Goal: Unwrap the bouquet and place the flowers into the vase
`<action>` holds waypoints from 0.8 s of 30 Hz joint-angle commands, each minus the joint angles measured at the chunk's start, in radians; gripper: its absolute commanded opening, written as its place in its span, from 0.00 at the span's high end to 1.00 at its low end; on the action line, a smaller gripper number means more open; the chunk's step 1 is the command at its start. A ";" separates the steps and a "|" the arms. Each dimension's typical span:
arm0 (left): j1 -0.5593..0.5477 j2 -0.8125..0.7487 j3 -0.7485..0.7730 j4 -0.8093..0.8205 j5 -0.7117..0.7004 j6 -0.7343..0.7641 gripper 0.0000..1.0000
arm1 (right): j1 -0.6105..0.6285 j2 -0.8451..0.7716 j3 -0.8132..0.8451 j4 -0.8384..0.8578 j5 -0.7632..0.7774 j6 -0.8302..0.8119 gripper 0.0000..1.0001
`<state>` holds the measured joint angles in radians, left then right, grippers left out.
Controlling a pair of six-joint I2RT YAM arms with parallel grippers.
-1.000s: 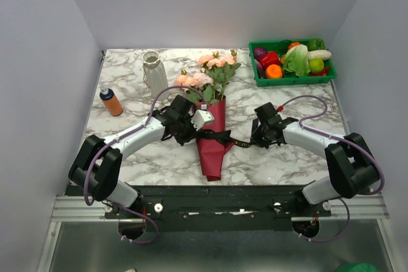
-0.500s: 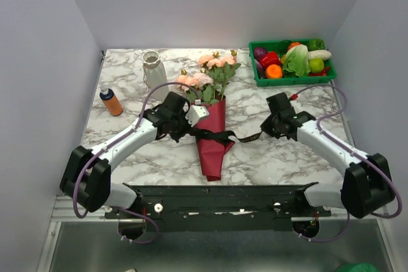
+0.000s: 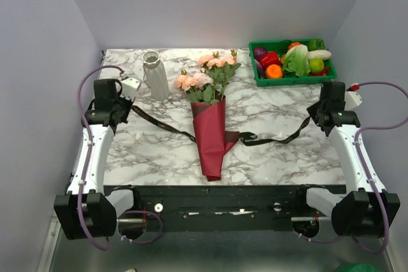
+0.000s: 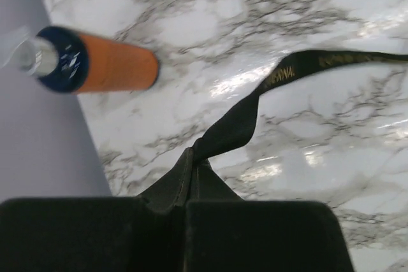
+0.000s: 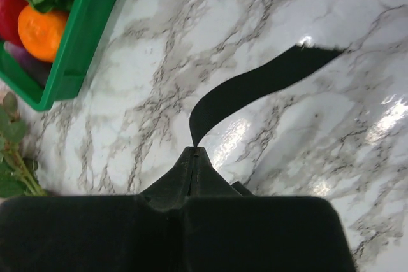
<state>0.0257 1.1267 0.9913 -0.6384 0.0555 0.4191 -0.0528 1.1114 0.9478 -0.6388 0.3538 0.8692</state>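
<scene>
The bouquet lies mid-table: a dark red paper cone (image 3: 213, 138) with peach-pink flowers (image 3: 207, 74) and green leaves at its far end. Its black ribbon (image 3: 162, 125) stretches out to both sides of the cone, with a small loop (image 3: 245, 137) just right of it. My left gripper (image 3: 125, 105) (image 4: 191, 157) is shut on the ribbon's left end (image 4: 242, 119) at the table's left edge. My right gripper (image 3: 317, 118) (image 5: 194, 151) is shut on the right end (image 5: 255, 84) near the right edge. The white ribbed vase (image 3: 155, 76) stands upright, left of the flowers.
A green crate (image 3: 296, 81) of vegetables sits at the back right, and its corner (image 5: 76, 49) shows in the right wrist view. A small orange bottle (image 4: 95, 62) stands by the left wall, close to my left gripper. Grey walls close in both sides.
Both arms swung outward from the cone to the table's edges, each pulling a ribbon end. The ribbon has come loose and now lies stretched across the table.
</scene>
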 commanded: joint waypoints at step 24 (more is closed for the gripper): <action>-0.211 0.022 0.133 -0.192 0.331 -0.054 0.01 | 1.000 -0.032 0.040 0.120 0.244 -0.668 0.00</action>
<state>-0.1608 1.0904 1.1412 -0.8856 0.3317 0.4427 0.7185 1.0508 1.0264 -0.5472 0.5053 0.4423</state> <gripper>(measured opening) 0.988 0.998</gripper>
